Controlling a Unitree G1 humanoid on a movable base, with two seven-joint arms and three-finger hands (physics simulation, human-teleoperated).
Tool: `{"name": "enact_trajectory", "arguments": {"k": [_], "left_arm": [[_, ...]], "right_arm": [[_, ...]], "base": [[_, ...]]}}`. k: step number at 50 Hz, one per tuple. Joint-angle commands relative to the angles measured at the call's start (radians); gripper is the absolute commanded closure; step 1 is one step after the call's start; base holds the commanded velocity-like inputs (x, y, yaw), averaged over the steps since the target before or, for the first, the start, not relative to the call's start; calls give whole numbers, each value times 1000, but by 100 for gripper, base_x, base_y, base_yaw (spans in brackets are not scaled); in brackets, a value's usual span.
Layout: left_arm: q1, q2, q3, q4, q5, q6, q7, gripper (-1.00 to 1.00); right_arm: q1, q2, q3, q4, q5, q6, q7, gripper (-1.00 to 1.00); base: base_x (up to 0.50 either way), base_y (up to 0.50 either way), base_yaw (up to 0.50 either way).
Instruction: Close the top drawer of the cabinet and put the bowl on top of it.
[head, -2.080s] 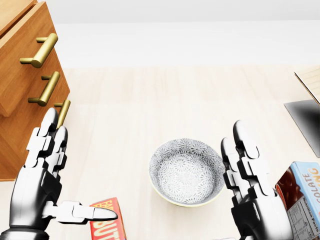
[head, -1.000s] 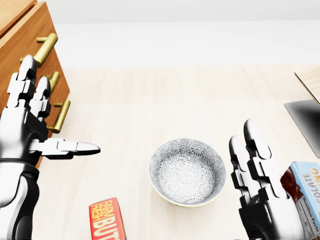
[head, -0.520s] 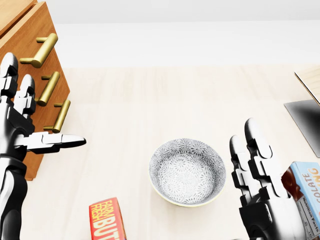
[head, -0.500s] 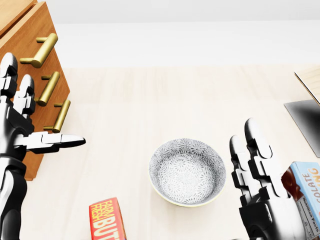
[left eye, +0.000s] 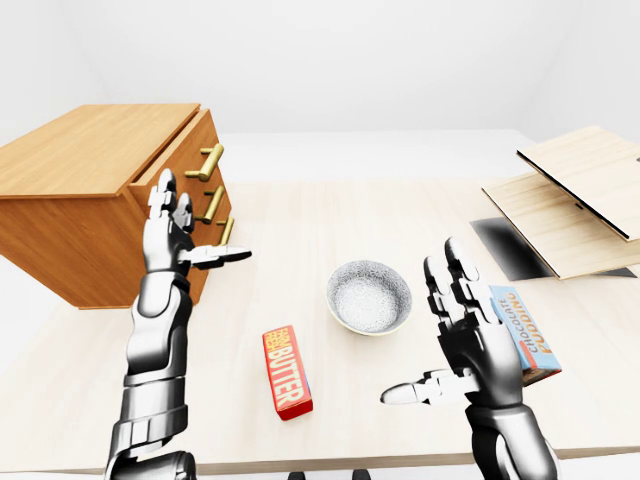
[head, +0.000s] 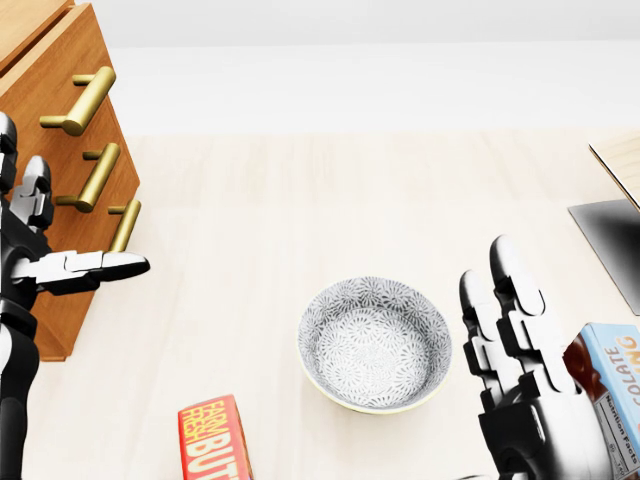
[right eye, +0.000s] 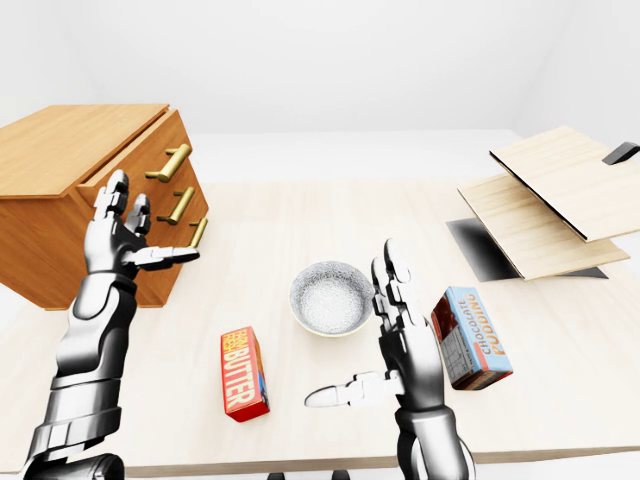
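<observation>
Cabinet (left eye: 95, 190): left on table, top drawer (left eye: 180, 165) slightly out.
Left hand (left eye: 170, 232): raised beside the drawer fronts, fingers spread, holding nothing.
Butter (left eye: 286, 371): flat, near table's bottom edge.
Bowl (left eye: 369, 296): upright, mid-table.
Right hand (left eye: 463, 340): fingers apart, empty, beside bowl.

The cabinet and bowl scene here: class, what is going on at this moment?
A humanoid robot stands at a table. Its left robot hand is raised with fingers open beside the wooden cabinet, whose top drawer sticks out. The patterned bowl sits untouched on the table, with the open right robot hand beside it. A butter box and a chocolate pudding box lie nearby. Nothing is held.
</observation>
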Motion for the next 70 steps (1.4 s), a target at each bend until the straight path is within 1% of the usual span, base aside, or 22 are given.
{"name": "enact_trajectory", "arguments": {"k": [1,6,13,21,29,42,49,70], "left_arm": [[-32,28,12,72,-25,0,9,-100],[-22,33,16,55,-33,0,12,-100],[-30,50,33,80,-53,0,9,-100],[-28,58,34,91,-60,0,13,-100],[-38,66,36,130,-62,0,11,-100],[-23,81,53,104,-83,0,16,-100],[-27,95,65,116,-92,0,16,-100],[-33,119,85,132,-105,0,61,-100]], "right_arm": [[-8,5,-9,5,2,7,4,-100],[-3,6,-7,-1,1,5,5,-100],[-4,6,-6,0,0,6,3,-100],[0,4,2,2,-5,-1,-2,-100],[-2,2,2,3,-2,-1,-4,-100],[0,0,4,5,-3,-5,-5,-100],[1,-1,5,5,-4,-5,-4,-100],[-1,1,2,7,-2,-3,-2,-100]], "base": [[0,0,0],[0,0,0],[0,0,0],[0,0,0],[0,0,0],[0,0,0],[0,0,0],[0,0,0]]}}
